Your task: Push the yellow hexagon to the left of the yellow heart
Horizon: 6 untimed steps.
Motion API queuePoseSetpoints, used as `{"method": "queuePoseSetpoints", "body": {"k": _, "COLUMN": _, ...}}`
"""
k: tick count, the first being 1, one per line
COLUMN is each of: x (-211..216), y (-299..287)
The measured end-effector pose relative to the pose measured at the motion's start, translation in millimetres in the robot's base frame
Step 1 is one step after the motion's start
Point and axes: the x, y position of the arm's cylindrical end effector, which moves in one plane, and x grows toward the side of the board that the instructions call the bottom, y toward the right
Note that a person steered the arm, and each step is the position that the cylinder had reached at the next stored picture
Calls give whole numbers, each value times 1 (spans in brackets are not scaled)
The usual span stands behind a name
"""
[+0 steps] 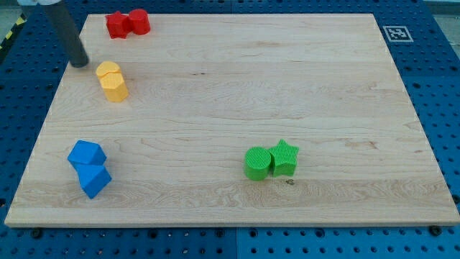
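Observation:
Two yellow blocks stand touching near the board's upper left. The upper one [108, 70] has a lobed top and looks like the yellow heart. The lower one [115, 88], just below and slightly to its right, looks like the yellow hexagon. My tip [79, 63] rests on the board's left edge, a short way left of the yellow heart and slightly above it. It touches neither block. The dark rod rises from the tip to the view's top left.
Two red blocks [127, 23] sit touching at the top edge, above the yellow pair. Two blue blocks [89, 167] sit stacked in view at the lower left. A green cylinder [257, 162] and a green star [285, 157] touch at the lower middle right. A marker tag [396, 33] lies off the board at the top right.

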Motion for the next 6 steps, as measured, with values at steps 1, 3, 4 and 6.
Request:
{"method": "queuePoseSetpoints", "body": {"k": 1, "x": 45, "y": 23}}
{"method": "queuePoseSetpoints", "body": {"k": 3, "x": 100, "y": 104}}
{"method": "queuePoseSetpoints", "body": {"k": 4, "x": 98, "y": 121}}
{"method": "queuePoseSetpoints", "body": {"k": 6, "x": 51, "y": 21}}
